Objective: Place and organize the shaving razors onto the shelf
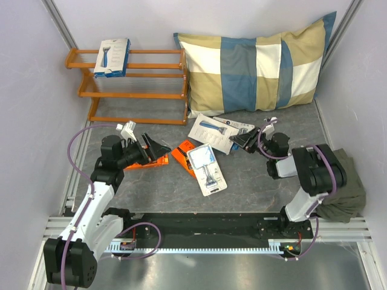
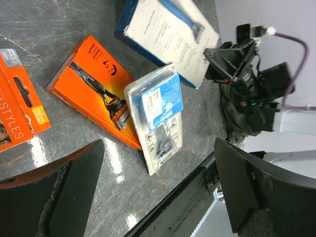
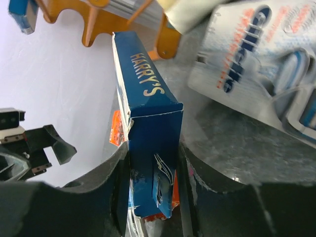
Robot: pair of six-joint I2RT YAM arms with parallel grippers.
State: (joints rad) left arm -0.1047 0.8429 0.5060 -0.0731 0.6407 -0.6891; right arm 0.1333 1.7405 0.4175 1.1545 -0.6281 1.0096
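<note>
One white razor box (image 1: 112,57) lies on the top tier of the orange-brown shelf (image 1: 139,78). My right gripper (image 1: 245,140) is shut on the edge of the second white box (image 1: 213,133), which is held up off the table. In the right wrist view its blue side (image 3: 148,123) sits between my fingers (image 3: 111,187). A blister pack (image 1: 205,169) and an orange pack (image 1: 183,154) lie mid-table. Another blister pack (image 3: 261,64) lies beside the held box. My left gripper (image 1: 154,148) is open over a second orange pack (image 1: 148,163), holding nothing.
A blue-and-beige checked pillow (image 1: 260,66) leans against the back wall right of the shelf. A dark green cloth (image 1: 344,181) lies by the right arm. The table's front rail (image 2: 187,197) runs well clear of the left gripper.
</note>
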